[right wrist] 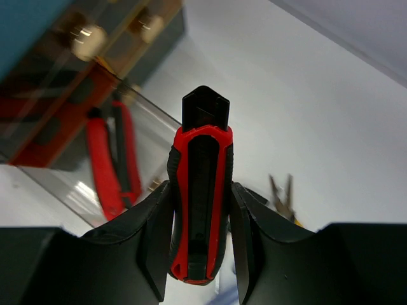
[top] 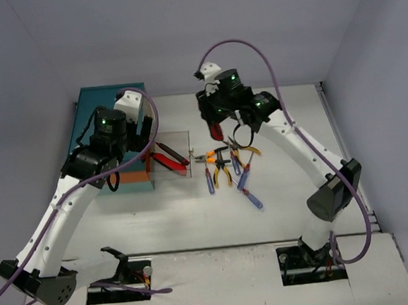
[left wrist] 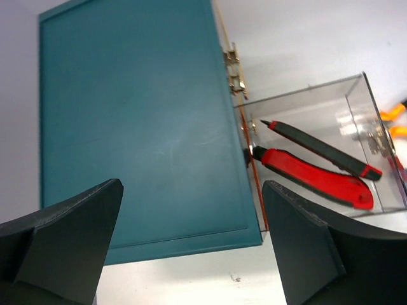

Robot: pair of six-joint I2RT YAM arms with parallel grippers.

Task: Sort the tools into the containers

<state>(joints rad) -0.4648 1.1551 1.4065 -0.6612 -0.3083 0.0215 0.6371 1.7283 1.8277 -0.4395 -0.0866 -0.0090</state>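
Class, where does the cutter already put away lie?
The red-and-black cutter lies in the open clear drawer beside the teal chest; in the top view, left of the loose tools.

R jaws clamp red-black cutter (right wrist: 198, 210) upright; 2nd cutter (right wrist: 109, 171) prob. inside clear drawer (right wrist: 152, 136).

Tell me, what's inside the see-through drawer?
Red-and-black cutters lie flat inside the clear drawer, which is pulled out from the teal chest. Nothing else shows in it. The end nearest the chest is hidden by the chest's edge, so part stays unseen.
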